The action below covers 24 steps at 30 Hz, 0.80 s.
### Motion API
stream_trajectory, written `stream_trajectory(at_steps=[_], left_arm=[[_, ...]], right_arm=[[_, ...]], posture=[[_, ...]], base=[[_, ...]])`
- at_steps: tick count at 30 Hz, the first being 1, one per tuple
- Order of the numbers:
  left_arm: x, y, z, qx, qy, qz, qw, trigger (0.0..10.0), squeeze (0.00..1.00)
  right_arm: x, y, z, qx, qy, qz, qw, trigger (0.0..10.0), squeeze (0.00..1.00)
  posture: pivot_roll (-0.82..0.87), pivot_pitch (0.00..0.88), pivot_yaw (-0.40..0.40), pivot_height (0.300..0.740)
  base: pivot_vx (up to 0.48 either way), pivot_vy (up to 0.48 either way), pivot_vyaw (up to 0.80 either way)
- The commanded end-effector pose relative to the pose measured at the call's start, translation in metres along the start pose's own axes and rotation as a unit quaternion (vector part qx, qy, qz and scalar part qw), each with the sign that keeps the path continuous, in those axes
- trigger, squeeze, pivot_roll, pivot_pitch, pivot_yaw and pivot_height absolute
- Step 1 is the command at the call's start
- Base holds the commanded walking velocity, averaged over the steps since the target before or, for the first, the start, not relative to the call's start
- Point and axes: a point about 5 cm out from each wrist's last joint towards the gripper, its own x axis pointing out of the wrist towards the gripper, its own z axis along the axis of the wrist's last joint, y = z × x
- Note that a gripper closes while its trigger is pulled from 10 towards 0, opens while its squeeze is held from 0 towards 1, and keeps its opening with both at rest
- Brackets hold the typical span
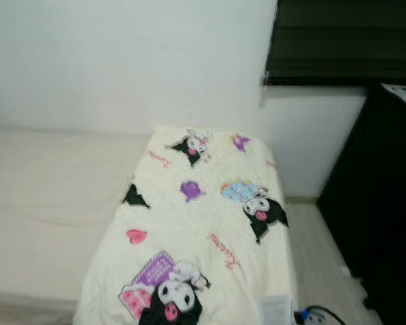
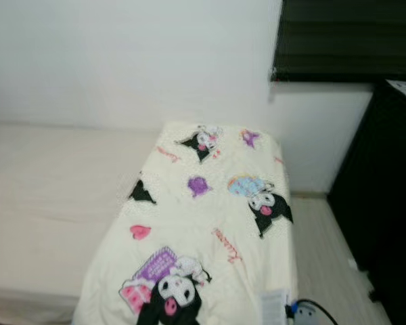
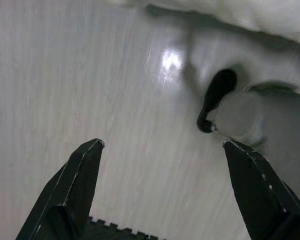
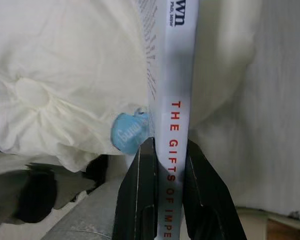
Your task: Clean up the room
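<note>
In the head camera's views, a cream quilt [image 1: 203, 223] printed with cartoon characters lies spread along the right part of a bed [image 1: 47, 203] set against a white wall [image 1: 122, 61]. It looks flat and tidy, so the bed seems already dealt with. A dark cabinet [image 1: 379, 203] stands to the right across a strip of pale wood floor [image 1: 318, 257]. At the bottom edge, beside the quilt's corner, the top of a white book [image 1: 276, 310] pokes into sight, with a black cable [image 2: 314, 310] just to its right.

The left wrist view has the left claw [image 3: 162, 147] hanging over the floor with its two fingers spread wide and nothing between them. A small dark object, too blurred to name, lies on the floor close to the bedding's edge.

In the right wrist view, the right claw [image 4: 167, 155] is clamped on the book's spine, which bears red lettering, with the quilt's fold just behind it.

As a judgement, the pickup is finished and the book is in hand, clear of the bed. What remains is carrying it to its proper place, then the stray item on the floor.
</note>
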Motion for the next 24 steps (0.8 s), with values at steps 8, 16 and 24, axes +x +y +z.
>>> stream_trajectory(at_steps=[8,16,24], left_arm=[[0.000,-0.005,0.004,0.016,-0.003,-0.012,1.000,10.0,0.00],[0.000,-0.001,-0.009,0.043,0.012,-0.017,0.999,10.0,0.00],[0.000,-0.002,-0.008,0.049,0.009,-0.022,0.999,10.0,0.00]], right_arm=[[-0.014,-0.056,0.029,-0.038,-0.020,-0.207,0.977,10.0,0.00],[-0.047,-0.058,0.184,-0.114,-0.336,-0.204,0.912,10.0,0.00],[-0.060,0.039,0.252,-0.222,-0.479,-0.044,0.848,10.0,0.00]], posture=[[-0.07,0.000,-0.053,0.740],[-0.10,0.000,-0.035,0.740],[-0.08,0.000,-0.043,0.740]], base=[[0.000,0.000,0.62],[0.000,0.000,0.60],[0.000,0.000,0.60]])
